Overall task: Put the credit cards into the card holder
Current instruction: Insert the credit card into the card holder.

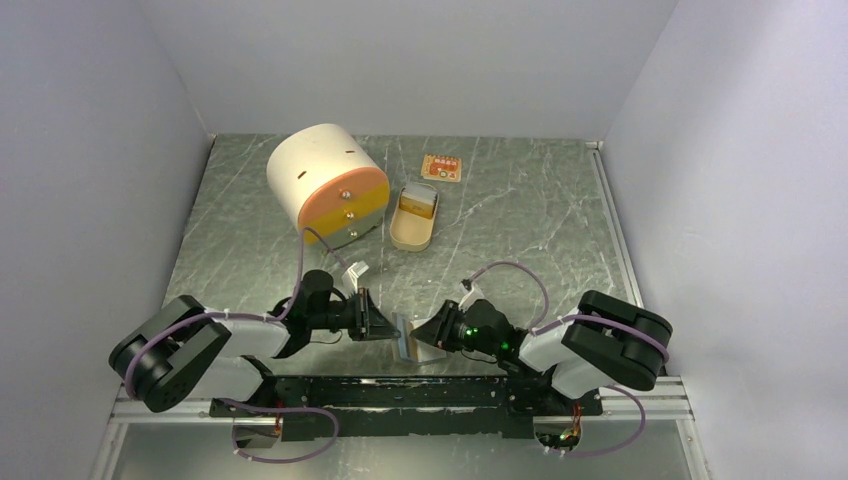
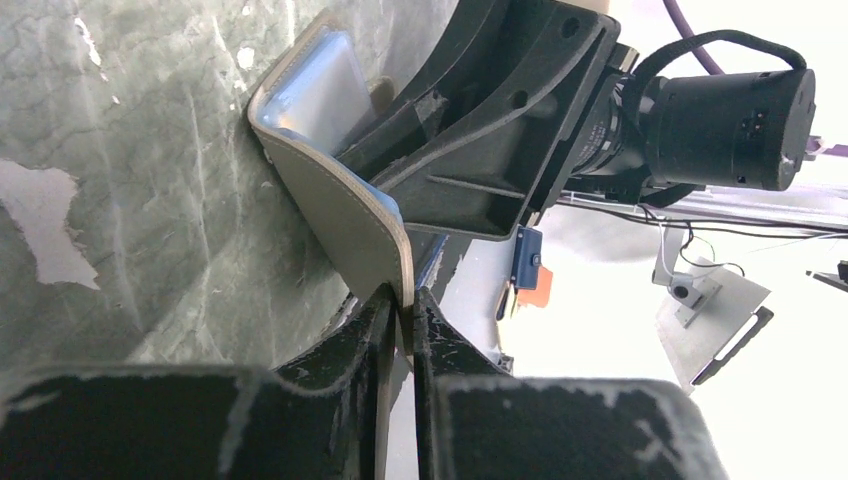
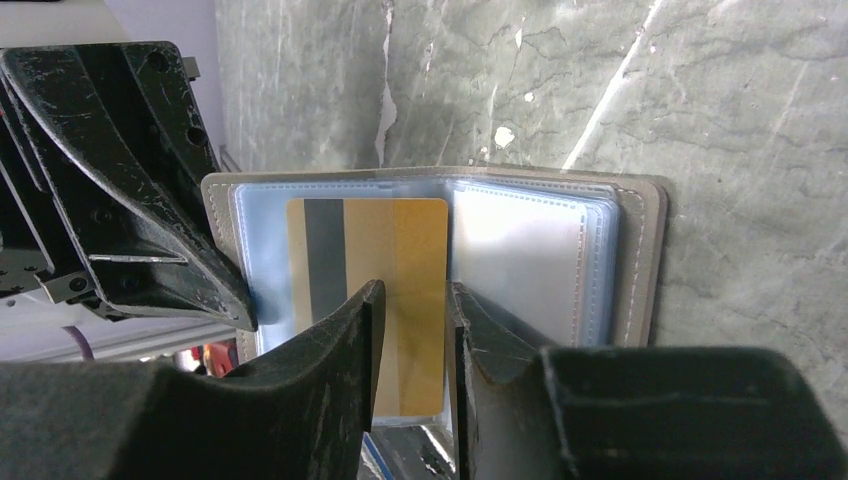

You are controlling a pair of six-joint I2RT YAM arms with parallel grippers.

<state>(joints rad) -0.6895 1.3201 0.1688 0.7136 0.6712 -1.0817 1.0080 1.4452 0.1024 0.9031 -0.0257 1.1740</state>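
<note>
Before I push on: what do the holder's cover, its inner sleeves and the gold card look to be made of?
The card holder has a cover of matte taupe leather or imitation, judging by the stitched border and its curve in the left wrist view. The sleeves: clear glossy soft plastic, seamed edges showing. The gold card: stiff-looking plastic, satin gold with a dark stripe.

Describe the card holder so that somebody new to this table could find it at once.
Go to the middle of the near edge of the table. The card holder is open there, its cover pinched by the left fingers. Unlike the tan oval tin farther back, it opens like a book, with clear sleeves and a gold card.
</note>
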